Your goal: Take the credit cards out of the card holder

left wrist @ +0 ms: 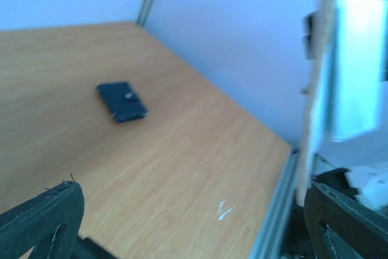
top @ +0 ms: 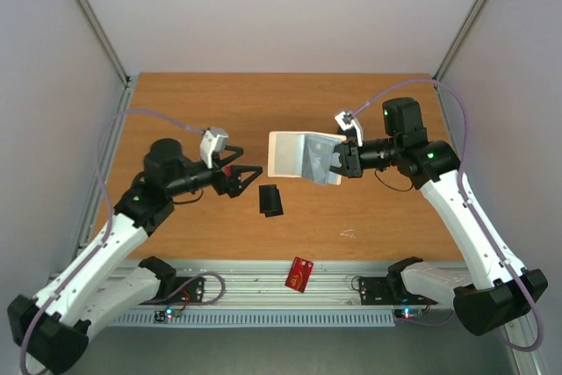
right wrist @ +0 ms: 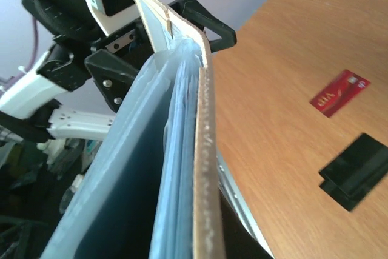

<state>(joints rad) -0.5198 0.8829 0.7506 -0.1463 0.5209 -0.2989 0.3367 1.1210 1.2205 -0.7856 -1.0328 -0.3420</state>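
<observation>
My right gripper [top: 339, 164] is shut on the right edge of the card holder [top: 303, 157] and holds it open above the table, pale beige outside. Its grey-blue sleeves [right wrist: 121, 198] fill the right wrist view edge-on, and whether cards sit in them I cannot tell. Just left of the holder, my left gripper [top: 247, 176] is open, its fingers [left wrist: 42, 216] wide apart with nothing between them. A black card [top: 271, 200] lies on the table under the holder's left edge, overlapping another dark flat piece. One red credit card [top: 300, 274] lies at the table's front edge.
In the left wrist view, a small dark blue wallet [left wrist: 121, 101] lies shut on the wood further right; the top view hides it. A white scratch [top: 349, 234] marks the table near the front rail [top: 263, 292]. Walls close in the left, back and right sides.
</observation>
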